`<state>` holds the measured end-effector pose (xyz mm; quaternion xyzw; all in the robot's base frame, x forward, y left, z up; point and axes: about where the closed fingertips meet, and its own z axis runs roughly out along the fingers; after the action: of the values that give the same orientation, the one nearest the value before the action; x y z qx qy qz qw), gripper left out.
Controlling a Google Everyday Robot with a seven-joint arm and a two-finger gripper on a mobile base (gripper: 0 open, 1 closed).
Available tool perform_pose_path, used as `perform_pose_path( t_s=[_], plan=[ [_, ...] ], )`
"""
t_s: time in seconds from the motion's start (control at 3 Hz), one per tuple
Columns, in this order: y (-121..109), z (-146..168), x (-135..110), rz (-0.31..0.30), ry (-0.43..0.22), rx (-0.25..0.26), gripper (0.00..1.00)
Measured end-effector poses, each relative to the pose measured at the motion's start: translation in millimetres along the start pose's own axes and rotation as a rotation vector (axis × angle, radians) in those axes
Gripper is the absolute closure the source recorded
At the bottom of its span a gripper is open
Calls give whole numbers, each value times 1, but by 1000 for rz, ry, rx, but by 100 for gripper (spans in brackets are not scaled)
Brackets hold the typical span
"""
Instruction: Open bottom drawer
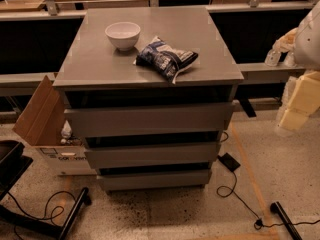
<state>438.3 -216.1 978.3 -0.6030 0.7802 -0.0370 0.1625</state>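
The grey cabinet (150,39) stands in the middle of the camera view with three handleless drawer fronts stacked below its top. The bottom drawer (155,180) is the slimmest and lowest front, just above the floor, and it looks shut. The middle front (152,155) and the top front (149,120) sit above it. My arm enters at the right edge, and its pale cream gripper (291,118) hangs to the right of the cabinet above the level of the cabinet top, apart from every drawer.
A white bowl (122,34) and a blue snack bag (166,58) lie on the cabinet top. An open cardboard box (44,121) stands at the cabinet's left. A black adapter (229,161) and cables (235,194) lie on the floor at right, and a black chair base (45,219) at bottom left.
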Motion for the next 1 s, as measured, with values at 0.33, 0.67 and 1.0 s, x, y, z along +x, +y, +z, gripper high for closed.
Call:
perform_pose_path(
  t_s=[0.33,0.67,1.0],
  plan=[
    [0,0,0,0,0,0,0],
    [4,25,4,16,-14,-14,0],
    [14,74,9,36,-53,-41,0]
  ],
)
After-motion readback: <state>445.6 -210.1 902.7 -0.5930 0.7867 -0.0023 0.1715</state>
